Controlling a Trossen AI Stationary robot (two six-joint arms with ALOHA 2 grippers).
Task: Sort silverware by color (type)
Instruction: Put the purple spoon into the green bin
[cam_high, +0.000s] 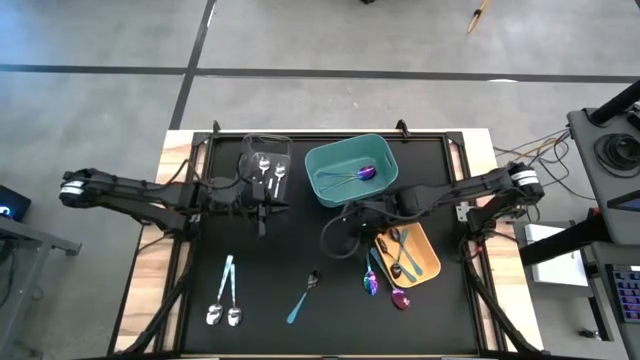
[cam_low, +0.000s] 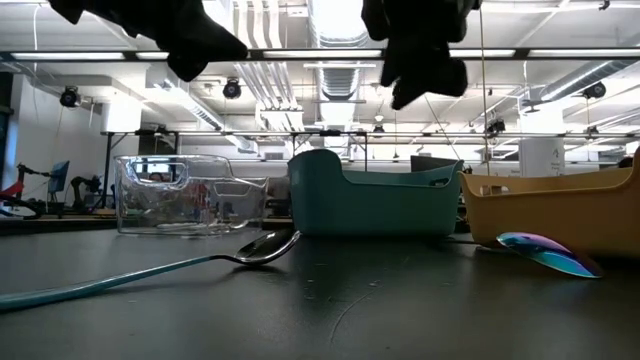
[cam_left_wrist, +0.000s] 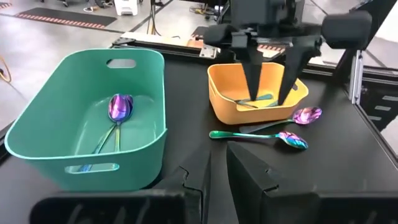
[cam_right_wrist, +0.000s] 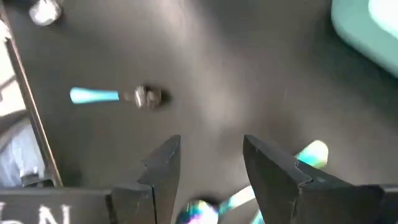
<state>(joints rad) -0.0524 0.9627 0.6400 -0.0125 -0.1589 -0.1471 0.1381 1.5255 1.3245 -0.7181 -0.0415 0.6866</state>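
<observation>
- Your left gripper (cam_high: 262, 228) hangs in the left-center of the overhead picture, just below the clear bin (cam_high: 266, 150). Its jaws are nearly pressed together, with a thin slit between them and nothing pinched.
- Your right gripper (cam_high: 345, 214) sits at the center of the overhead picture, below the teal bin (cam_high: 390, 185) and left of the orange bin (cam_high: 430, 262). Its jaws are spread wide and hold nothing.
- Silver spoons (cam_high: 270, 172) lie inside the clear bin, just above your left jaws.
- Two iridescent spoons rest in the teal bin, their bowls toward the bin's far end; you see them at left in the left wrist view.
- Dark teal-handled utensils (cam_high: 400, 252) lie in the orange bin, to the right of your right jaws.
- Two iridescent spoons are loose on the surface (cam_high: 280, 270) beside the orange bin's lower left: one (cam_high: 371, 280) and another (cam_high: 398, 297). Both lie below and right of your right jaws, near but not between them.
- A teal-handled spoon (cam_high: 303, 297) lies lower center, between the two arms and well below both sets of jaws; it appears ahead of the right jaws in the right wrist view.
- Two silver spoons (cam_high: 224, 300) lie lower left, bowls toward the bottom edge, well below your left jaws.
</observation>
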